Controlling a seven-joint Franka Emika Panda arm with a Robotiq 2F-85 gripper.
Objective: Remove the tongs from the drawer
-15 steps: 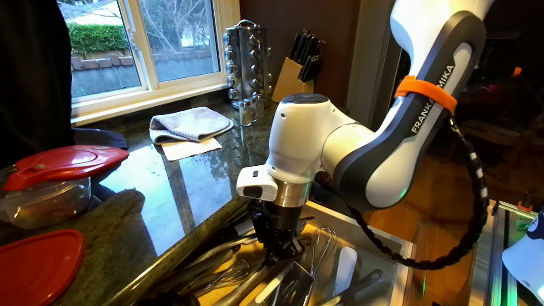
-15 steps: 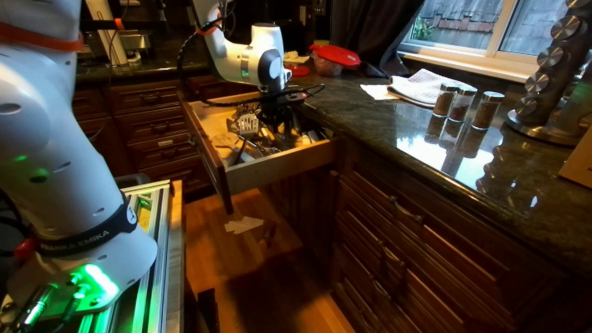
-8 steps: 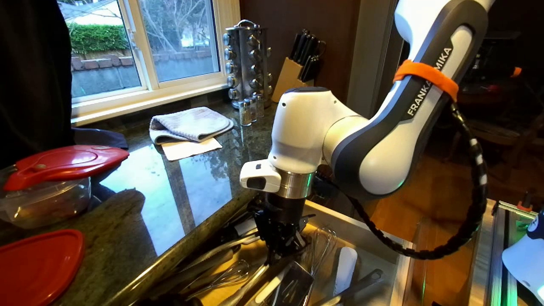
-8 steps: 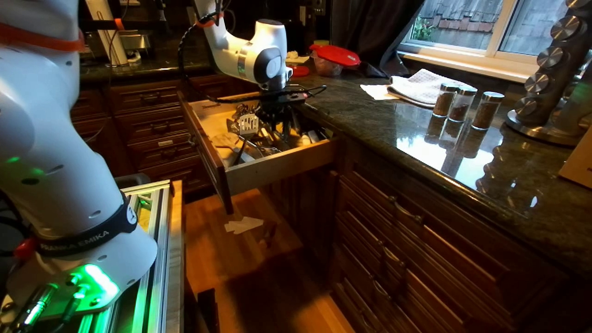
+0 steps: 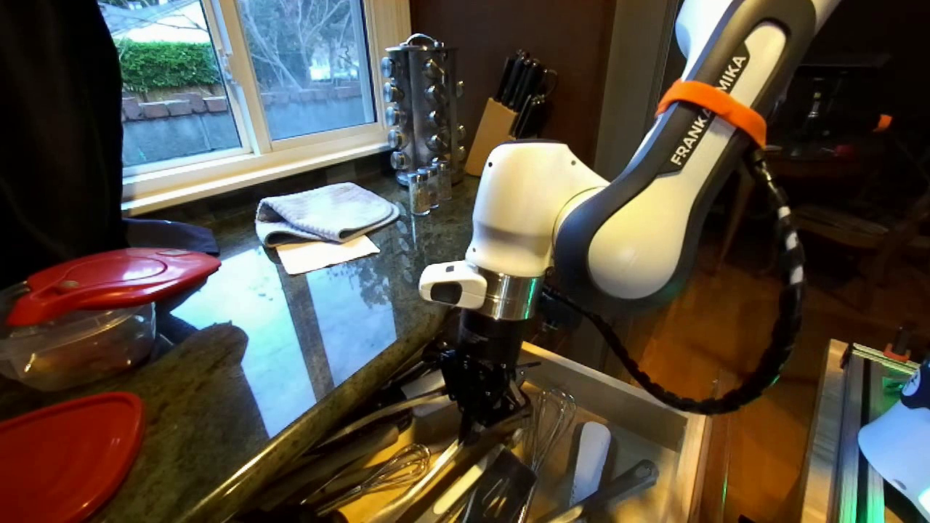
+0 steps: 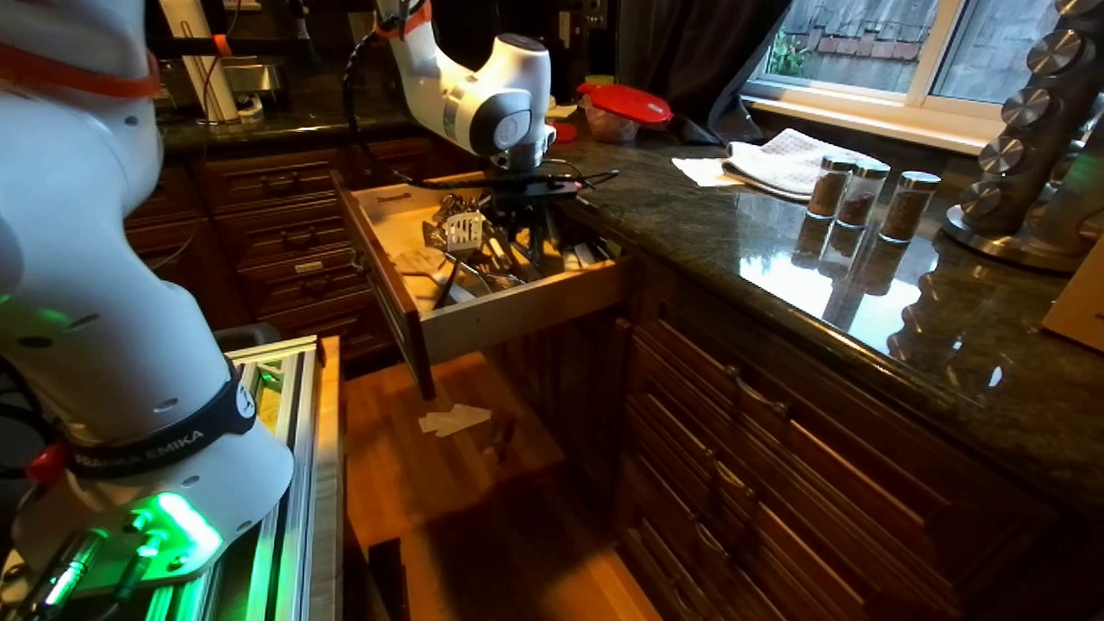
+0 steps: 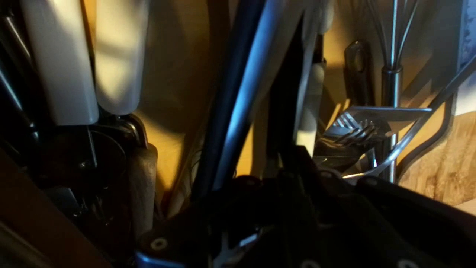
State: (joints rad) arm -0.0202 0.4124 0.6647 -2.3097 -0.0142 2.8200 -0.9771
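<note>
One tool [image 5: 490,426], lower centre, stands at the tongs [image 5: 434,472] in the drawer [image 5: 617,399]; whether it grips, I cannot tell.

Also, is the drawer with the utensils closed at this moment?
No, in an exterior view the drawer stands pulled out, with utensils visible inside.

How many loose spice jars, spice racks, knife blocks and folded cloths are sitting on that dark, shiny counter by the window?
Loose spice jars: 3
Spice rack: 1
Knife block: 1
Folded cloth: 1
Total: 6
</note>
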